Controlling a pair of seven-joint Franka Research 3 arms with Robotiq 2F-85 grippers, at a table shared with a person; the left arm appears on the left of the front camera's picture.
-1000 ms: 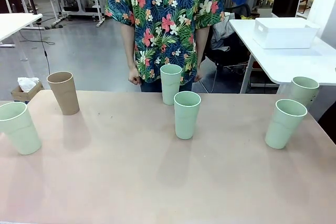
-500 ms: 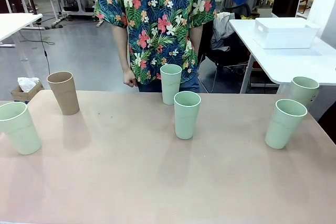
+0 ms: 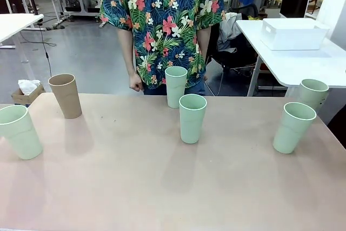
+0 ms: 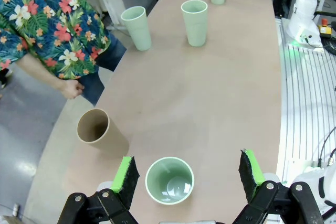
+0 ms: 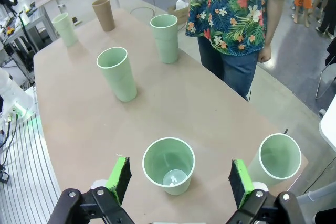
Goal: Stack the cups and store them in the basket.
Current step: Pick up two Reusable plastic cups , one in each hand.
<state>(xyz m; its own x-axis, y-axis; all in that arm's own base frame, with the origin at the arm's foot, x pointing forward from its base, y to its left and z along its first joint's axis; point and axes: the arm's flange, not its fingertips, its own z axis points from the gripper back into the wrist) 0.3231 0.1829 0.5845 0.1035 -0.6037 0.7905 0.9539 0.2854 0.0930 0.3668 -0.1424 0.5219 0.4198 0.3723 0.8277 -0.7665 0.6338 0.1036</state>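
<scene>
Only the person (image 3: pixel 162 25) has sidestepped; cups (image 3: pixel 192 117) stand scattered on the worktop (image 3: pixel 135 187), basket (image 3: pixel 292 35) on a side table (image 3: pixel 303 63), both jaws spread, so lower the left squarely astride its mint cup (image 4: pixel 169 180).

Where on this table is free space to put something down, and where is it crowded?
Widest bare patch: the near half of the table, in front of all cups. Another lies between the tan cup and the middle green cups; a third lies between those and the right pair of cups. Crowded: inside each pair.
</scene>
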